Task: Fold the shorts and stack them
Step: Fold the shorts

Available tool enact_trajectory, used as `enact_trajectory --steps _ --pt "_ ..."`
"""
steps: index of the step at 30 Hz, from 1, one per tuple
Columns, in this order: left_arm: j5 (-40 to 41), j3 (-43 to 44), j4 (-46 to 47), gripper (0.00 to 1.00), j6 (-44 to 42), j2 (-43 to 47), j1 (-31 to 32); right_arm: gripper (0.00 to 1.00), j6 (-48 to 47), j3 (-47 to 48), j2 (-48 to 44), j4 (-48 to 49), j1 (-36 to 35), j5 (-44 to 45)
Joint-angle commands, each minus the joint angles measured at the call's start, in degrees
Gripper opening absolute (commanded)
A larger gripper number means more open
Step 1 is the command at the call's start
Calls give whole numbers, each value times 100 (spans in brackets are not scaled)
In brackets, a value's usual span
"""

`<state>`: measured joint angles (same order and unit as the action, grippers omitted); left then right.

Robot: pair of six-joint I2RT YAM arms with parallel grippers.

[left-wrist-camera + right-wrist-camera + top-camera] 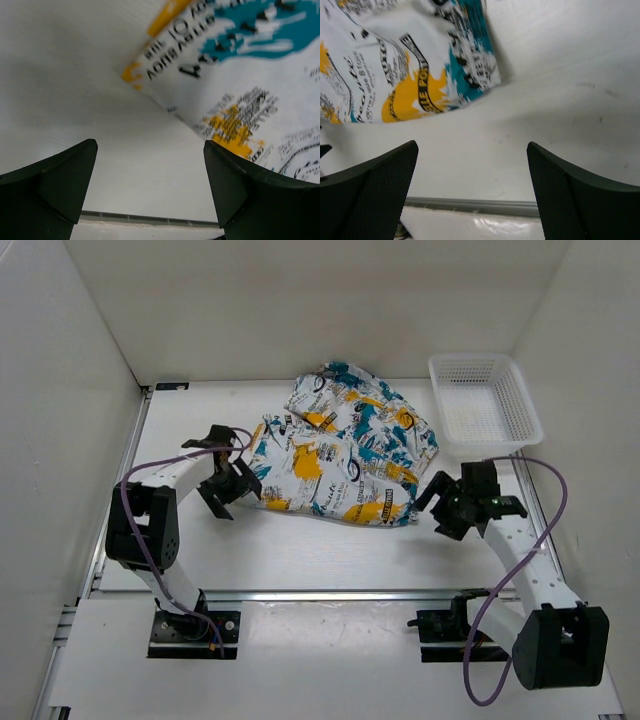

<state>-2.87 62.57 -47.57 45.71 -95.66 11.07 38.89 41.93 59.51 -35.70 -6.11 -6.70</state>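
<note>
The printed shorts (345, 445) lie in a loose pile at the middle of the table, white with teal, yellow-orange and black print. My left gripper (235, 483) is open and empty just left of the pile's near-left edge; that edge shows in the left wrist view (240, 75). My right gripper (448, 502) is open and empty just right of the pile's near-right corner, which shows in the right wrist view (410, 70). Neither gripper touches the fabric.
A white plastic mesh basket (484, 400) stands at the back right, empty. White walls enclose the table on the left, back and right. A metal rail (330, 594) runs along the near edge.
</note>
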Motion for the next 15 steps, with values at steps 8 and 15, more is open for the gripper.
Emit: enact_trajectory --steps 8,15 --pt "402 931 398 87 -282 -1120 -342 92 1480 -1318 -862 1099 4 -1000" --pt "296 1381 398 14 -282 -1500 -167 88 1788 -1513 -196 2040 4 -789"
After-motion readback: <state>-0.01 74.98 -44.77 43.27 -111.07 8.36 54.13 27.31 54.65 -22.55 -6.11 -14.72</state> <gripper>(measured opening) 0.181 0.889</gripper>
